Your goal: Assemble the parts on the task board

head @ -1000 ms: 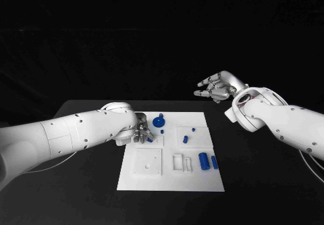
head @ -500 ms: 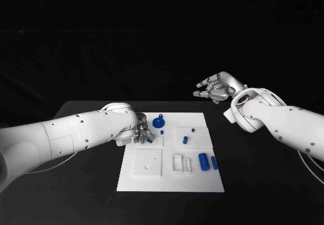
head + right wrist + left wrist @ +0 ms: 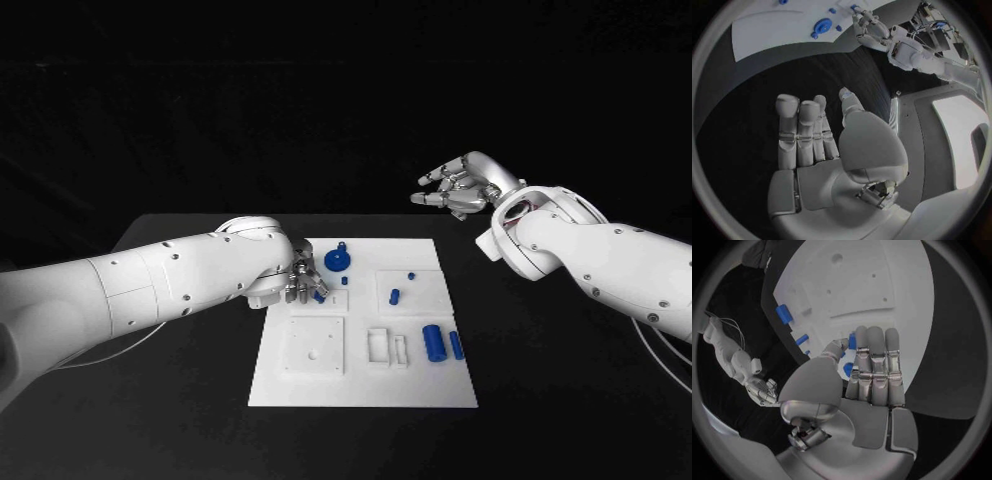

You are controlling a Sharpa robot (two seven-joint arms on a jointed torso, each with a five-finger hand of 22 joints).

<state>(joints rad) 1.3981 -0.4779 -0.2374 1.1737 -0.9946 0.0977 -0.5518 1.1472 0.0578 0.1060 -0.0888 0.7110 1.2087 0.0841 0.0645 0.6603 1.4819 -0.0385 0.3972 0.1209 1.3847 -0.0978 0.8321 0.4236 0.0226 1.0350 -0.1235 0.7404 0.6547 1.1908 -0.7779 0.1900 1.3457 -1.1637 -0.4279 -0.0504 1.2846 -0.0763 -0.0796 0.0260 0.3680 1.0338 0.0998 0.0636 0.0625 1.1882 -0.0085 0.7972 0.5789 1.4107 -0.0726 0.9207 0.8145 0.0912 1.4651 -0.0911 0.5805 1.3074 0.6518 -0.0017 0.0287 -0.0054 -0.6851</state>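
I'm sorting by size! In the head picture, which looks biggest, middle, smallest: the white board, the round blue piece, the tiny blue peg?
1. task board
2. round blue piece
3. tiny blue peg

No text, label, brand, number or sign can be read anywhere in these views. The white task board (image 3: 364, 325) carries no readable markings, and the white arms and the table (image 3: 173, 400) are likewise unmarked.
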